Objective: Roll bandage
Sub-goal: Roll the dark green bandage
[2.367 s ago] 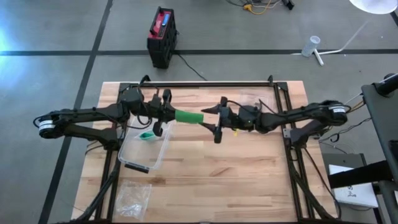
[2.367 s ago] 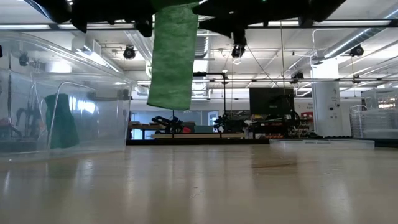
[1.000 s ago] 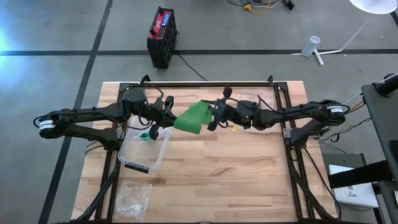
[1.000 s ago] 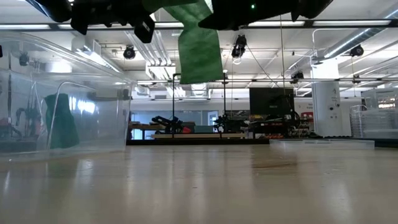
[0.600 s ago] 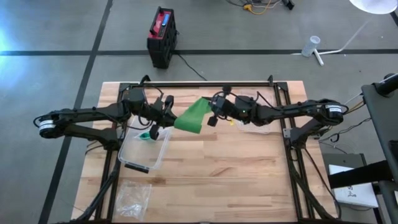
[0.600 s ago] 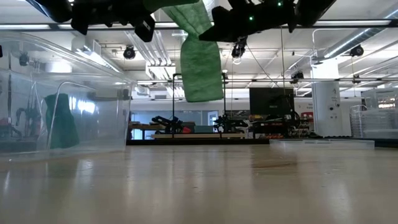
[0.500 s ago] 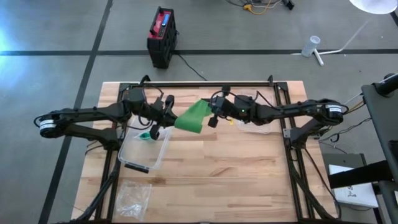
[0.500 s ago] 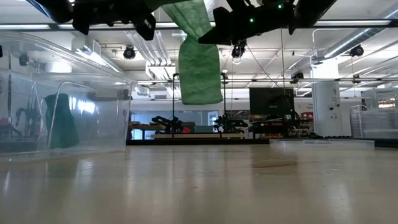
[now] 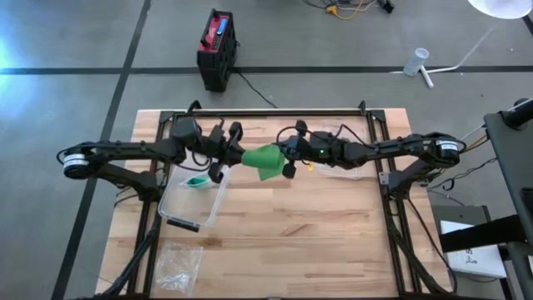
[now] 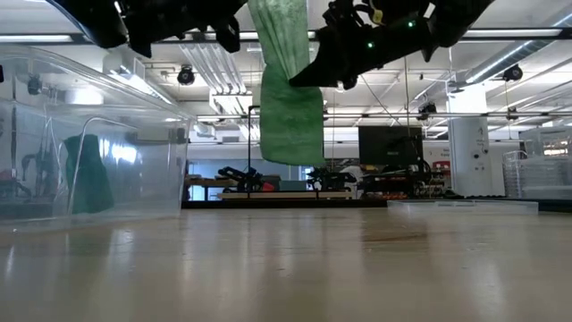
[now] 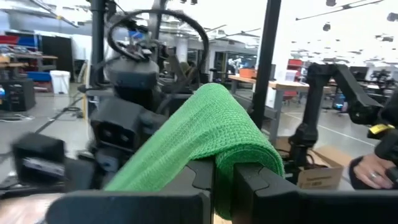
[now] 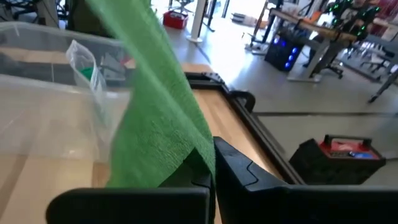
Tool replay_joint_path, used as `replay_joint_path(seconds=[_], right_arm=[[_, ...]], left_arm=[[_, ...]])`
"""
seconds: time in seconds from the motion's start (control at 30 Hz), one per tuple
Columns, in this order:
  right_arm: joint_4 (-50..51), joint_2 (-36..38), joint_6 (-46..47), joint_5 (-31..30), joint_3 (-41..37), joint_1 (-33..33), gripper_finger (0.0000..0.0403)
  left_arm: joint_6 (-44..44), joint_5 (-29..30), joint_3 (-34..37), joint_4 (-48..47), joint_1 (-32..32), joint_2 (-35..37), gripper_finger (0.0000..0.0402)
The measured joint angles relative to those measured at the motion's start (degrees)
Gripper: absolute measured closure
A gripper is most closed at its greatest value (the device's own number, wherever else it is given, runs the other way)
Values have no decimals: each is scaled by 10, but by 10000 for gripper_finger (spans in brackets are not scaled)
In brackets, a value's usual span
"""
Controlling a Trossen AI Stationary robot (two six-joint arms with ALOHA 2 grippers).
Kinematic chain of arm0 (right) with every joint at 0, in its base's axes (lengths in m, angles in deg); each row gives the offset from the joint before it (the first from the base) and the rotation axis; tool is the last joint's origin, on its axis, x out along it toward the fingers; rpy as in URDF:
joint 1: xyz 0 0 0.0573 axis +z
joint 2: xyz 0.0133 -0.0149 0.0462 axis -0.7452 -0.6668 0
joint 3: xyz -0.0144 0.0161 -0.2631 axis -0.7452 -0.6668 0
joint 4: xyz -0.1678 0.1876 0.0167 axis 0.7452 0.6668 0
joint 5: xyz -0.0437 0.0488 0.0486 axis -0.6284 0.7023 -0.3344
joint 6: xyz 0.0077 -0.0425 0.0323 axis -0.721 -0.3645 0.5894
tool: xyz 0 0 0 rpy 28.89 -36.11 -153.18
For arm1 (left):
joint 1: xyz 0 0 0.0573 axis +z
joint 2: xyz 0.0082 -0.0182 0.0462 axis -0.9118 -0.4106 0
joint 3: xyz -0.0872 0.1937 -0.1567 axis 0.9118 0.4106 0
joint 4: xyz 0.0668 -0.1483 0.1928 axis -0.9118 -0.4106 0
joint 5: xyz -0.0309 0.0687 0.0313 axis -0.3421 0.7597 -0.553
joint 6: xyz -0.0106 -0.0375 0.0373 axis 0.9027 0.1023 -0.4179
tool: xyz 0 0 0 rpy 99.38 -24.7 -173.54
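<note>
My left jaws (image 9: 236, 155) and right jaws (image 9: 283, 156) are both pinched on the green bandage (image 9: 264, 159), held in the air above the counter (image 9: 291, 233) near its far-middle. Its upper stretch runs left to right between them, and a loose tail hangs straight down. Both arms reach inward, level, almost meeting.
</note>
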Motion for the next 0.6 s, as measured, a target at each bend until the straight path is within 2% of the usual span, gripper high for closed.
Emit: replay_joint_path(seconds=[0.13, 0.23, 0.43, 0.6], right_arm=[[3, 0, 14, 0, -4, 1, 403], [3, 0, 21, 0, -5, 7, 403], [6, 3, 18, -2, -5, 19, 403], [1, 7, 26, -3, -5, 23, 403]], left_arm=[[-18, 4, -10, 0, 4, 2, 393], [-49, 36, -17, -5, 6, 5, 393], [-115, 63, -36, -88, 22, 19, 393], [-134, 81, -44, -106, 37, 37, 393]])
